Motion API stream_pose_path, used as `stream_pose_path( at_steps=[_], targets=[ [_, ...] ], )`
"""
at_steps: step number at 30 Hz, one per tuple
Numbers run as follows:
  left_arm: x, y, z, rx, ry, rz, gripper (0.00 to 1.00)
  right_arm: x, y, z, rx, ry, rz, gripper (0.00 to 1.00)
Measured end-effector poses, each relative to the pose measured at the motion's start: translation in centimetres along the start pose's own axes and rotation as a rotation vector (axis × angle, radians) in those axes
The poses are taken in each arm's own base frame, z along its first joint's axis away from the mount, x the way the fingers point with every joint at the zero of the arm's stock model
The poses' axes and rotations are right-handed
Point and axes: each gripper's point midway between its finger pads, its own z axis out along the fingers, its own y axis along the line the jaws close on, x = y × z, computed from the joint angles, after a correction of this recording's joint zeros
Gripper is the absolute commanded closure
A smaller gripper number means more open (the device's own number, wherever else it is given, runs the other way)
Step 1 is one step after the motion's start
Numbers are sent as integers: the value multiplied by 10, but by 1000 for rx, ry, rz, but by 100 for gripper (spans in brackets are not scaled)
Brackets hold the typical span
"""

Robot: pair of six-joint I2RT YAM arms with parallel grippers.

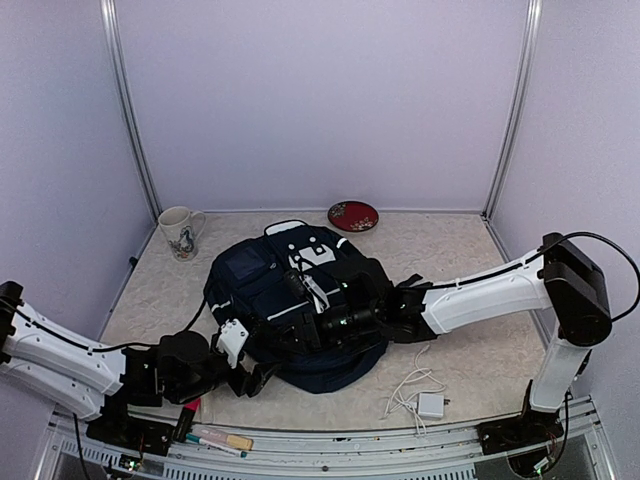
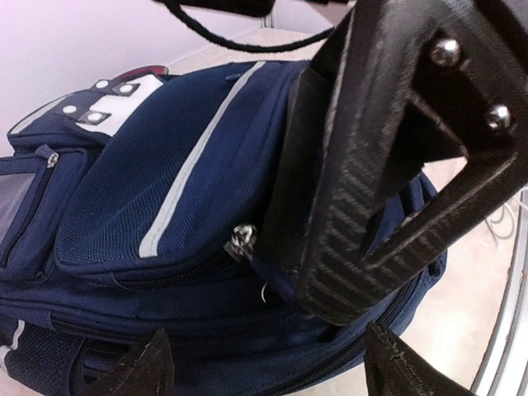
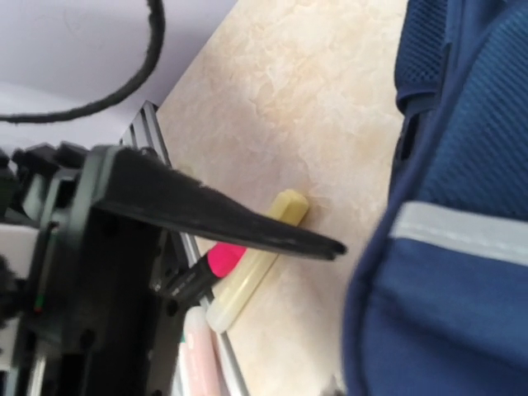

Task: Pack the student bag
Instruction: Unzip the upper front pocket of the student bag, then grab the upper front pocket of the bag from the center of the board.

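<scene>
Left gripper [image 1: 260, 378] is hovering wide open at the bag's [image 1: 240, 290] near edge. Right gripper [image 1: 315, 320] is touching the bag's front by the zipper pull [image 2: 242, 239]; its jaws are part shut.

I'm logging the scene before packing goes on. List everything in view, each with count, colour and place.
student bag: one, dark navy with white patch and stripe, mid-table.
mug: one, white with a picture, back left.
dish: one, red, at the back, behind the bag.
charger: one, white with white cable, front right.
pens: several, including pink, cream and green, front left edge.
table: one, beige marbled.
left arm: one, white and black, front left; left tool open at the bag's near edge.
right arm: one, white and black, stretched from the right; right tool on the bag's front, part shut.
</scene>
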Motion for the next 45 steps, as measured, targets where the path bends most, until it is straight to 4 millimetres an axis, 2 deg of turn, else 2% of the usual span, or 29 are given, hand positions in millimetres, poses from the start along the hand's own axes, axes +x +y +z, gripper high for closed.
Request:
stream_pose_path(
  at_steps=[3, 7, 12, 18, 23, 26, 29, 33, 39, 42, 45],
  targets=[
    [-12, -1, -2, 10, -47, -10, 29, 0, -1, -3, 0, -14, 17, 66],
    [-26, -2, -6, 18, -99, -17, 36, -4, 2, -7, -6, -36, 22, 61],
    [-19, -1, -3, 4, -74, 0, 44, -7, 4, -9, -12, -49, 21, 61],
    [-6, 1, 2, -18, -29, 12, 47, -10, 2, -14, 15, -63, 9, 63],
    [-3, 12, 7, -61, -5, 6, 54, -19, 10, -29, 48, -84, -59, 64],
    [-7, 17, 10, -73, -5, 0, 54, -28, 20, -42, 40, -97, -115, 63],
    [-12, 21, 11, -36, -11, -22, 56, -35, 30, -54, 23, -100, -166, 63],
    [-20, 33, 10, 23, -26, -65, 58, -41, 31, -69, 39, -100, -206, 62],
    [-27, 17, -2, 144, -44, -57, 60, -50, 27, -88, 75, -117, -234, 61],
    [-17, 12, -1, 168, -7, -41, 62, -53, 27, -92, 81, -125, -242, 61],
    [4, 4, 4, 200, 70, -22, 65, -52, 23, -93, 93, -121, -240, 61]
  ],
)
